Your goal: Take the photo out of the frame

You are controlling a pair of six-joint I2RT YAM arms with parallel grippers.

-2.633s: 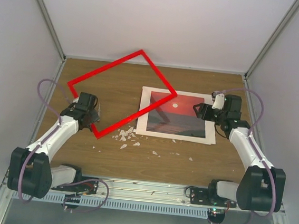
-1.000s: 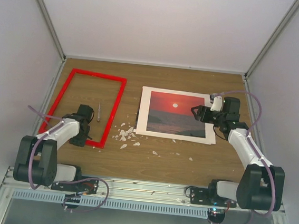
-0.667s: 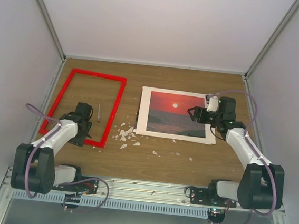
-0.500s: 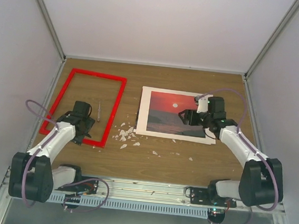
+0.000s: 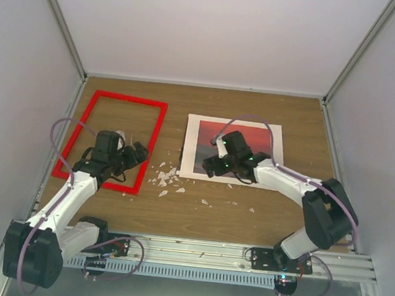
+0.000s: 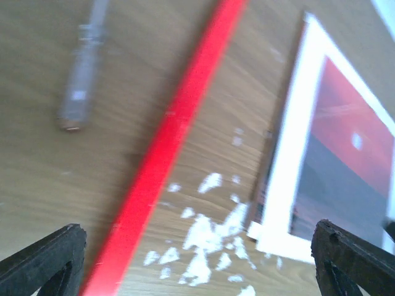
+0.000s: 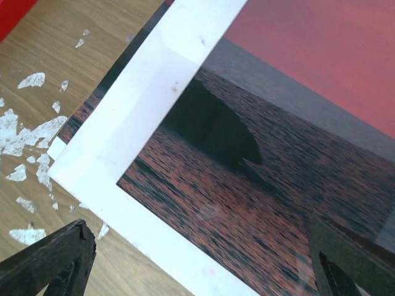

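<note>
Both arms had swung inward since a second before. The right gripper [image 5: 209, 167] had crossed from the far right edge of the photo [image 5: 253, 134] to its near left corner, and the left gripper [image 5: 137, 151] had shifted to the right over the frame's opening, close to its right rail. Each gripper had also spread wider on the way.

The frame lay flat on the left part of the wooden surface [image 5: 260, 220], where it had been set down, with bare wood showing through it. A slim grey tool [image 6: 82, 69] lay inside the frame, just beside the right rail. The photo lay flat to the right, apart from the frame and bordered by a white mat [image 5: 189, 146]. In the right wrist view a dark strip of print showed past the mat's left edge. White chips [image 5: 166, 178] were scattered on the wood between the frame's near right corner and the mat's near left corner.

The left gripper's jaws stood wide apart with nothing between them, above the red rail and the chips. The right gripper's jaws were equally wide and empty, over the mat's corner. They were not touching it.
</note>
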